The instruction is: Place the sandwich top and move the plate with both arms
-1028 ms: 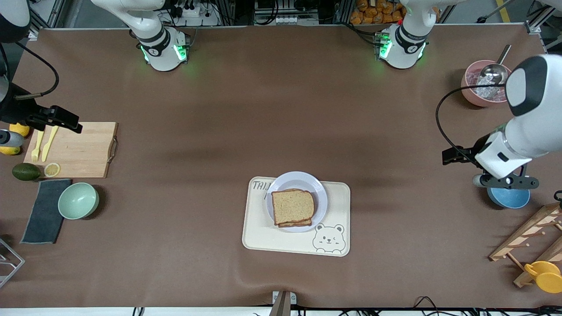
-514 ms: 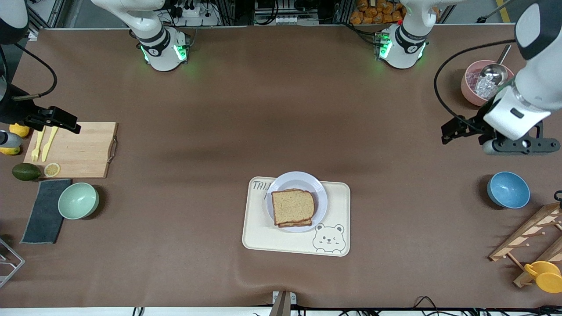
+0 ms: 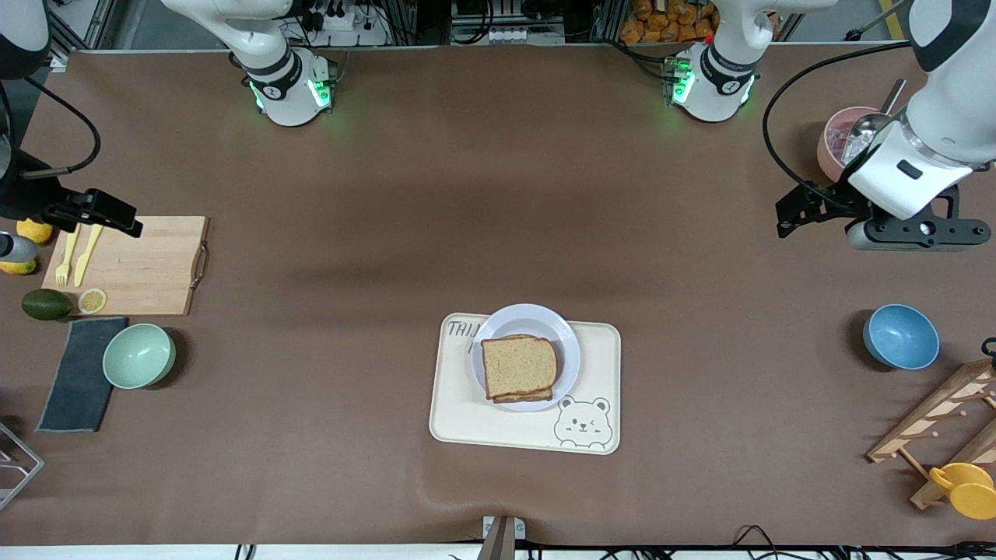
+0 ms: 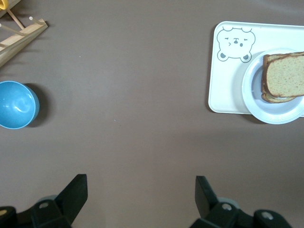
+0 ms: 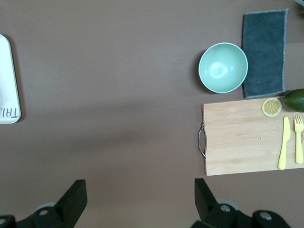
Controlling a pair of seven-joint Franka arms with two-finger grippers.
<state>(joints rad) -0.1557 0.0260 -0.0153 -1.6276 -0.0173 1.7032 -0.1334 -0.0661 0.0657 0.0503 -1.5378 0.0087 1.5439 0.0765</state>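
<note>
The sandwich top [image 3: 519,365], a brown bread slice, lies on another slice on the pale plate [image 3: 537,317]. The plate sits on the cream bear-print tray [image 3: 599,350] and overhangs the tray edge farther from the front camera. All three also show in the left wrist view: bread [image 4: 285,76], plate [image 4: 273,108], tray [image 4: 228,80]. My left gripper [image 4: 141,185] is open and empty, up over bare table between the pink and blue bowls at the left arm's end. My right gripper [image 5: 141,186] is open and empty, up by the cutting board at the right arm's end.
A blue bowl [image 3: 900,336], a pink bowl with a metal scoop [image 3: 839,148], a wooden rack [image 3: 934,428] and a yellow cup [image 3: 965,488] stand at the left arm's end. A cutting board [image 3: 132,264], green bowl [image 3: 138,355], dark cloth [image 3: 78,373] and avocado [image 3: 45,304] are at the right arm's end.
My left arm has risen and moved from over the blue bowl toward the pink bowl, uncovering the blue bowl. The right arm, sandwich and plate have not moved.
</note>
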